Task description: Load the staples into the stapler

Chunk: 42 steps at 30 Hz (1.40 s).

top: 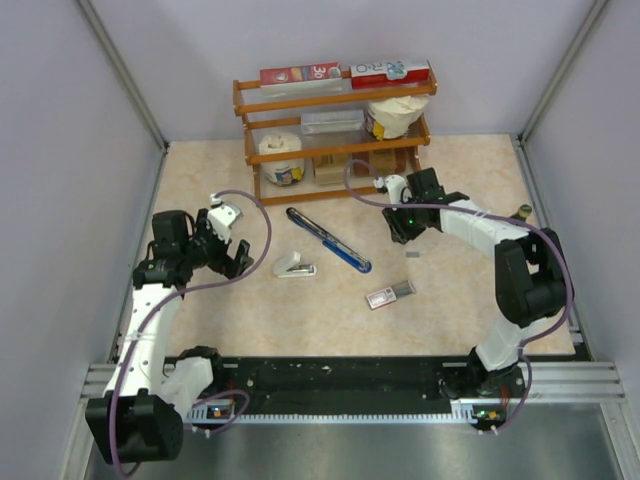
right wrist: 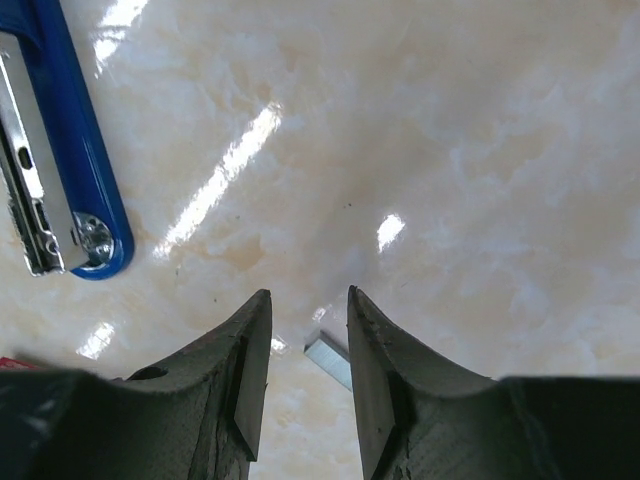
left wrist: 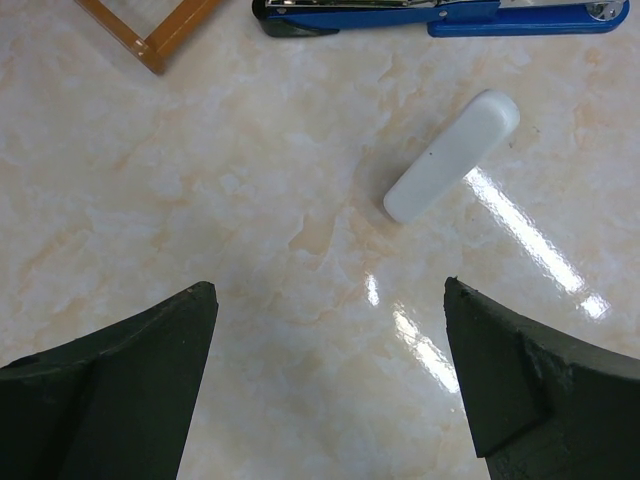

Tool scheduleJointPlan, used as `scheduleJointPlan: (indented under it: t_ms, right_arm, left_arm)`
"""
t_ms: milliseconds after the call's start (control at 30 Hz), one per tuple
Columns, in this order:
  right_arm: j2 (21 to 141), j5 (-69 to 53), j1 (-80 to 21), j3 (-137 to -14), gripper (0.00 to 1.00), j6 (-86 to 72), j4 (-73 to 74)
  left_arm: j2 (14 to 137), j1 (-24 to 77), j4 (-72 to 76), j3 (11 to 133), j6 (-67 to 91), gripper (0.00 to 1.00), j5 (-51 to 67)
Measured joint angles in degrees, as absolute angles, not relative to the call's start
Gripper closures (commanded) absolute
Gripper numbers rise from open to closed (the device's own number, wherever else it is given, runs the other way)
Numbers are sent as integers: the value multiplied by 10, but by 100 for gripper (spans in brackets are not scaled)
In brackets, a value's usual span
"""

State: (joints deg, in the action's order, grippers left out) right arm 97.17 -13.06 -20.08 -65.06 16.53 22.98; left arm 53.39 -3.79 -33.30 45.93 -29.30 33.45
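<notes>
Lower squarely over the loose staple strip, lying just right of the blue stapler and far of the staples box; pinch across its long sides. Narrowly parted at the right gripper, clasping nothing; spread wide and empty at the left gripper.

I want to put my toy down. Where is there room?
Bare table in front, between the box and the arm bases, and in the corners either side of the shelf. The middle is crowded: blue stapler, white stapler, box.
</notes>
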Motion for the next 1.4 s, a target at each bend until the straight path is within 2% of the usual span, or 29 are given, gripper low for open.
scheduleJointPlan:
  t_ms: [667, 1400]
  right_arm:
    - [978, -98, -201, -670, 64, 434, 369]
    - [1007, -109, -201, -668, 64, 490, 386]
  left_arm:
    - [534, -38, -330, 455, -295, 1, 349]
    - [537, -38, -330, 449, -296, 1, 354]
